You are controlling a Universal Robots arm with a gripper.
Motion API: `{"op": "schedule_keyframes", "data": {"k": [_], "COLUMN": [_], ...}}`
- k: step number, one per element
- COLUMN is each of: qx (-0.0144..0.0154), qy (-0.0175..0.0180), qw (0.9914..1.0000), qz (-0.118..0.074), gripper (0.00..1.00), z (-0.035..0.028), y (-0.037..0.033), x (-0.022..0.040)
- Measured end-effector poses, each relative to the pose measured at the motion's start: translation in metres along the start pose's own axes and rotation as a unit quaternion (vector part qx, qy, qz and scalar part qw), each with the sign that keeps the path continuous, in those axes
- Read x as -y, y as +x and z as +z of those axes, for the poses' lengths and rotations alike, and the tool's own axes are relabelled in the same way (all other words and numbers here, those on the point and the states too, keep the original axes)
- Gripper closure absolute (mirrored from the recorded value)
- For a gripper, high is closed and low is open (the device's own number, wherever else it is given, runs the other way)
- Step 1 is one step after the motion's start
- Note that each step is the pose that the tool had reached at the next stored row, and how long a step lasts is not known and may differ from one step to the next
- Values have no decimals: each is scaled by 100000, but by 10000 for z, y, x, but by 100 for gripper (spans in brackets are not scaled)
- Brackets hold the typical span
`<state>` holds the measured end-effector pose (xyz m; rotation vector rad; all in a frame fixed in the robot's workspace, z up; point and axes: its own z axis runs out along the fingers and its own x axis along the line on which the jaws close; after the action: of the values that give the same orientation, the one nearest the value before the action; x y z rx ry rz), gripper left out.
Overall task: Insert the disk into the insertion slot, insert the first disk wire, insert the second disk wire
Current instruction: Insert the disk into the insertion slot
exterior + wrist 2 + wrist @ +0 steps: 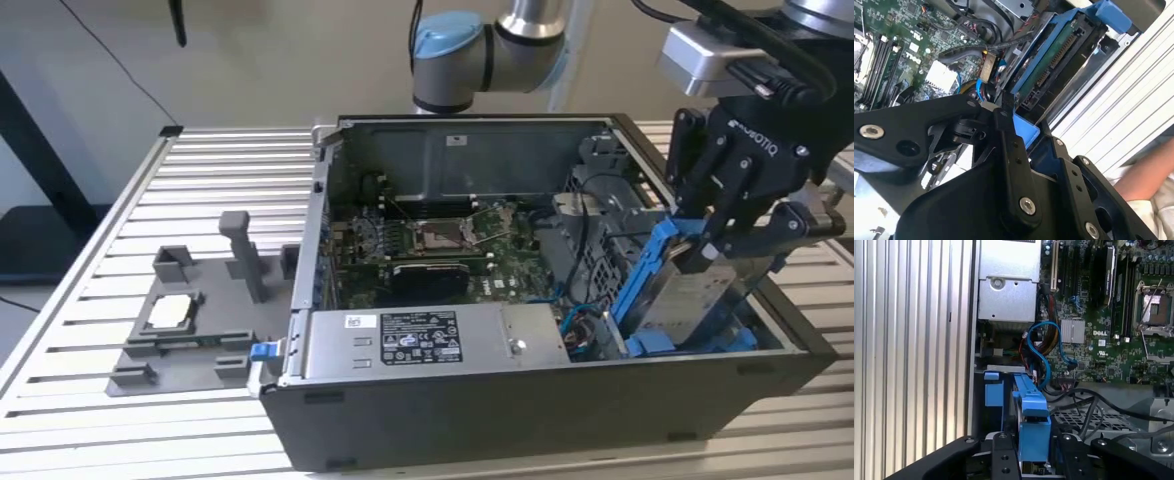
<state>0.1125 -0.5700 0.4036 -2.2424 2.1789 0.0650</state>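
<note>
One black gripper (737, 240) is gripping the disk (694, 290) by its blue carrier, its jaws closed narrowly on it. The disk is standing tilted, its lower end meeting the insertion slot (654, 345) on the exterior view's right of the open computer case (534, 400).

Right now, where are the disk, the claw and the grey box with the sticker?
disk (694, 295): exterior view, on its silver-grey face.
claw (727, 240): exterior view, between its fingertips, at the disk's top.
grey box (400, 338): exterior view, on its white sticker.

open computer case (534, 415), grey fixture (194, 348)
</note>
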Motion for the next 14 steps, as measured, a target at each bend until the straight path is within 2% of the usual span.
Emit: {"op": "schedule_keyframes", "data": {"k": [3,4,7,9,10,11,13,14], "qx": [-14,-10,37,465,791,882,851,853], "qy": [-4,-2,-1,38,309,848,1898,2151], "qw": [100000,100000,100000,99999,99996,99992,99978,99973], "qz": [-12,-10,-4,-16,-27,-55,-123,-146], "gripper": [64,58,58,58,58,58,58,58], "z": [-2,-6,-63,-77,-78,-77,-73,-66], "y": [0,0,-3,-3,-3,-10,-33,-51], "x": [-4,-4,-6,-7,-7,-7,-6,-5]}}
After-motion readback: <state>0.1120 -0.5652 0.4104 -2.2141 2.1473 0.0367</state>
